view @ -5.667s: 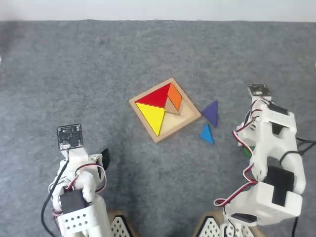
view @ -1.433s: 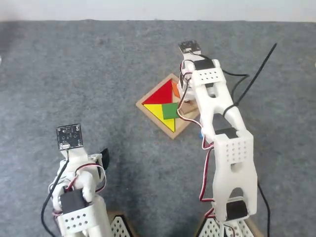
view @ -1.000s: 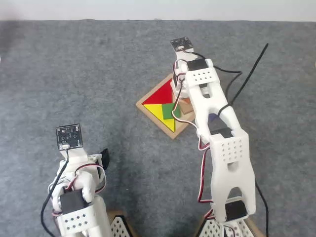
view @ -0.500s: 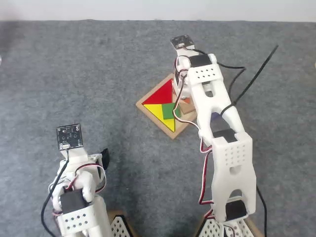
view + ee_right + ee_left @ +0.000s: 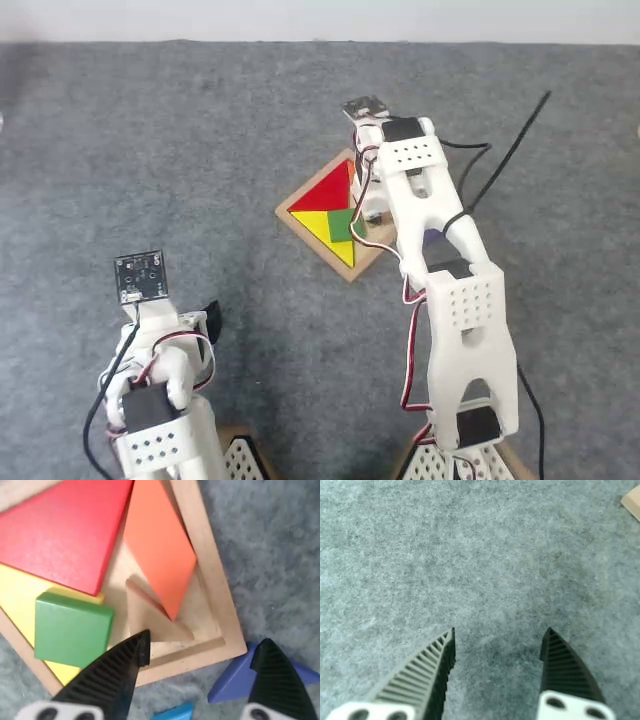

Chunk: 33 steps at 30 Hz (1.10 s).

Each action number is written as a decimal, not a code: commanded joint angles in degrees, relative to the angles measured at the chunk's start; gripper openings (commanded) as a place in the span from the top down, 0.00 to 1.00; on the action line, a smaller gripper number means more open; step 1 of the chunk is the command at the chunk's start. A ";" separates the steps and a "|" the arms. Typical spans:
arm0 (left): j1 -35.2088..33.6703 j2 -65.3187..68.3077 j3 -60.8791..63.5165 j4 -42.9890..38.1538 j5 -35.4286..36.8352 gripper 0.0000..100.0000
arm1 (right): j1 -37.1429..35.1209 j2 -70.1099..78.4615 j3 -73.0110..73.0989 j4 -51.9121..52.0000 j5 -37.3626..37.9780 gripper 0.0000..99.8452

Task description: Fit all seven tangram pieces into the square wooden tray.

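Here the right tool point(image 5: 205, 640) gapes empty over the tray point(image 5: 207, 575); left tool point(image 5: 500, 631) likewise open.

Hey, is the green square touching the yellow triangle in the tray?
Touching. The right wrist view shows the green square lying on top of the yellow triangle, with yellow visible around it.

Square piece point(image 5: 72, 630) atop triangle point(image 5: 17, 597), in tray point(image 5: 210, 575)

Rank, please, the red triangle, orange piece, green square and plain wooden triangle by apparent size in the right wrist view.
1. red triangle
2. orange piece, only narrowly ahead of the next
3. green square
4. plain wooden triangle
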 commanded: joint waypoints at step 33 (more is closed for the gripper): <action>-0.09 -1.14 -1.27 0.26 0.44 0.73 | -10.59 14.90 -53.63 18.77 3.16 0.67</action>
